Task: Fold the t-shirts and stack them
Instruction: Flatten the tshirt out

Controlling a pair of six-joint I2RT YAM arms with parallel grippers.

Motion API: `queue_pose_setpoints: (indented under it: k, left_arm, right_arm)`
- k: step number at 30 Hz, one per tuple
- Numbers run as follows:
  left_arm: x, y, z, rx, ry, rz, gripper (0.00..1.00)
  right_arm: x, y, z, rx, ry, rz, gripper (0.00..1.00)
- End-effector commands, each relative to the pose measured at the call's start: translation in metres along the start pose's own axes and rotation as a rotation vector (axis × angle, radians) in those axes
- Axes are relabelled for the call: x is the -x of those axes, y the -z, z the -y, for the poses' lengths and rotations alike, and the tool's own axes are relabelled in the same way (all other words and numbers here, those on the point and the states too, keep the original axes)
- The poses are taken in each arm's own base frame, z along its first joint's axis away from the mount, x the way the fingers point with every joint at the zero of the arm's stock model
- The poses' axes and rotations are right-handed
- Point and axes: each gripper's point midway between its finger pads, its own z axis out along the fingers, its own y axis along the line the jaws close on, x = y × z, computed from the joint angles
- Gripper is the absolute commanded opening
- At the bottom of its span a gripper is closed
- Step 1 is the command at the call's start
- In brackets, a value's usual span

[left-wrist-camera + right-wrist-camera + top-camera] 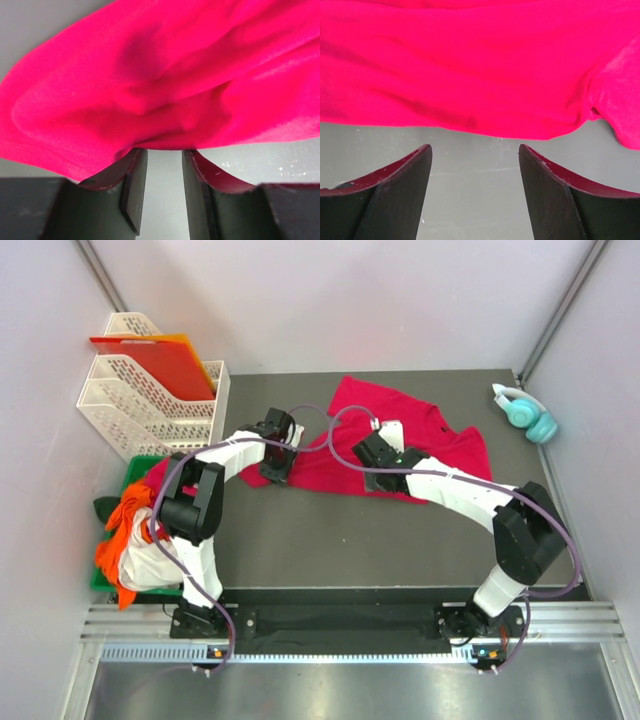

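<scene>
Crimson-red soft cloth t-shirt (400, 445) is lying rumpled on the far middle of the dark grey tabletop (350, 540), the left hand (165, 165) closing at its edge and the right hand (475, 150) standing open above the table, so each should be pinching the hem evenly before folding across.
</scene>
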Motion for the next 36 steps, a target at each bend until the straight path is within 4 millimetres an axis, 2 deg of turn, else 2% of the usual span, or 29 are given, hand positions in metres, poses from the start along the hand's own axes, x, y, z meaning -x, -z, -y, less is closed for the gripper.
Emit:
queue_pose_setpoints:
  k: [1,3,7,10,16,18,19,22,23,25,26,27,28,29,30,31,32,33,34,35,36]
  left_arm:
    - [0.020,-0.010,-0.007,0.038,0.021,0.045,0.23]
    - [0.017,-0.016,-0.007,0.040,0.025,0.031,0.00]
    - [0.020,-0.019,-0.012,0.063,0.023,0.038,0.00]
    - [0.031,-0.006,-0.013,0.071,0.025,0.088,0.00]
    - [0.089,0.054,-0.029,0.140,0.048,0.322,0.00]
    - [0.104,0.067,-0.034,0.156,0.065,0.365,0.00]
    - [0.118,0.077,-0.037,0.158,0.075,0.403,0.00]
    - [0.139,0.086,-0.040,0.157,0.093,0.449,0.00]
    - [0.142,0.080,-0.041,0.161,0.090,0.443,0.00]
    - [0.158,0.082,-0.046,0.181,0.092,0.476,0.00]
    - [0.161,0.069,-0.048,0.183,0.093,0.458,0.00]
    - [0.165,0.066,-0.050,0.184,0.094,0.457,0.00]
    - [0.181,0.072,-0.054,0.196,0.099,0.487,0.00]
    - [0.184,0.054,-0.057,0.204,0.099,0.462,0.00]
    - [0.189,0.049,-0.061,0.209,0.101,0.459,0.00]
    - [0.208,0.059,-0.066,0.224,0.107,0.495,0.00]
    - [0.207,0.036,-0.071,0.237,0.104,0.457,0.00]
    - [0.230,0.048,-0.075,0.246,0.107,0.509,0.00]
    - [0.235,0.043,-0.079,0.262,0.106,0.507,0.00]
    - [0.226,0.015,-0.080,0.268,0.085,0.438,0.00]
    - [0.241,0.023,-0.082,0.273,0.085,0.474,0.03]
  right_arm:
    - [0.006,0.011,-0.003,0.020,-0.025,0.033,0.71]
    - [0.008,0.012,-0.004,0.026,-0.026,0.038,0.70]
    - [0.010,0.013,-0.003,0.022,-0.020,0.044,0.70]
    - [0.009,0.015,-0.001,0.022,-0.021,0.043,0.69]
    - [0.005,0.012,0.000,0.019,-0.017,0.038,0.68]
    - [0.004,0.011,-0.001,0.019,-0.017,0.035,0.68]
    - [0.006,0.012,-0.001,0.020,-0.016,0.039,0.68]
    - [0.009,0.012,-0.002,0.021,-0.013,0.044,0.68]
    - [0.010,0.012,-0.002,0.019,-0.015,0.048,0.68]
    - [0.010,0.012,-0.001,0.019,-0.015,0.049,0.68]
    - [0.010,0.013,-0.001,0.017,-0.012,0.047,0.68]
    - [0.011,0.014,0.000,0.019,-0.018,0.053,0.68]
    - [0.010,0.015,0.002,0.018,-0.016,0.054,0.68]
    - [0.010,0.016,0.003,0.017,-0.018,0.054,0.68]
    - [0.011,0.018,0.004,0.019,-0.022,0.061,0.67]
    - [0.009,0.019,0.006,0.013,-0.021,0.060,0.67]
    - [0.009,0.019,0.007,0.015,-0.022,0.060,0.67]
    - [0.009,0.021,0.009,0.015,-0.024,0.063,0.67]
    - [0.007,0.021,0.011,0.010,-0.022,0.061,0.67]
    - [0.005,0.022,0.012,0.007,-0.015,0.057,0.67]
    - [0.004,0.020,0.014,0.000,-0.009,0.053,0.67]
